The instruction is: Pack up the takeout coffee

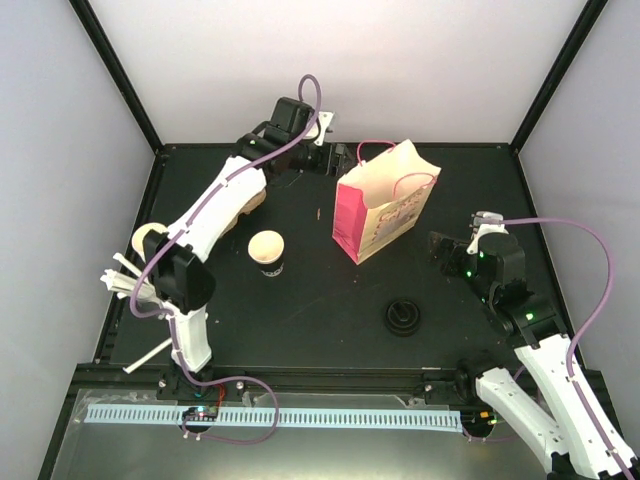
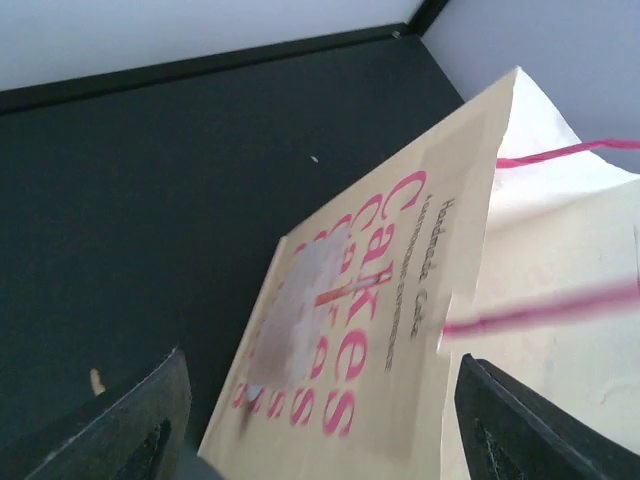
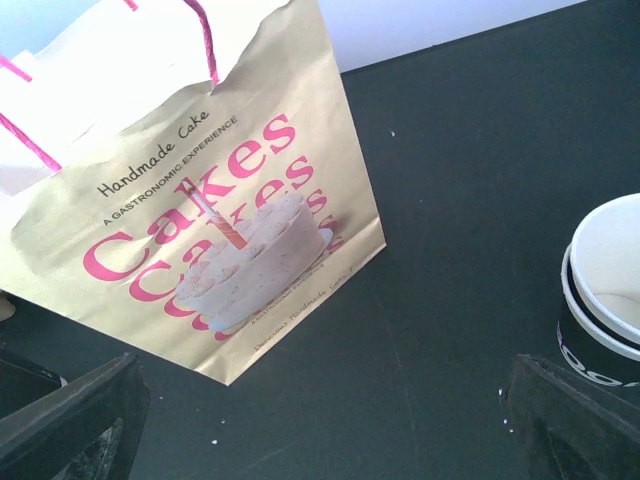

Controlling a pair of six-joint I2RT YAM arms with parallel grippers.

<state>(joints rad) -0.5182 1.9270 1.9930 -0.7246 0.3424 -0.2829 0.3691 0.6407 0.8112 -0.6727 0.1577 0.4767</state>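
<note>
top external: sits high above and behind arm bases, looks down and forward over whole black table; far off, takes in both arms. left wrist: sits close at table's far side, tilted, faces one printed face of paper bag; left fingers in bottom corners. right wrist: looks down and across from table's right at bag's cake print, near; right fingers in bottom corners. shared across all three: bag, dark tabletop around it.
</note>
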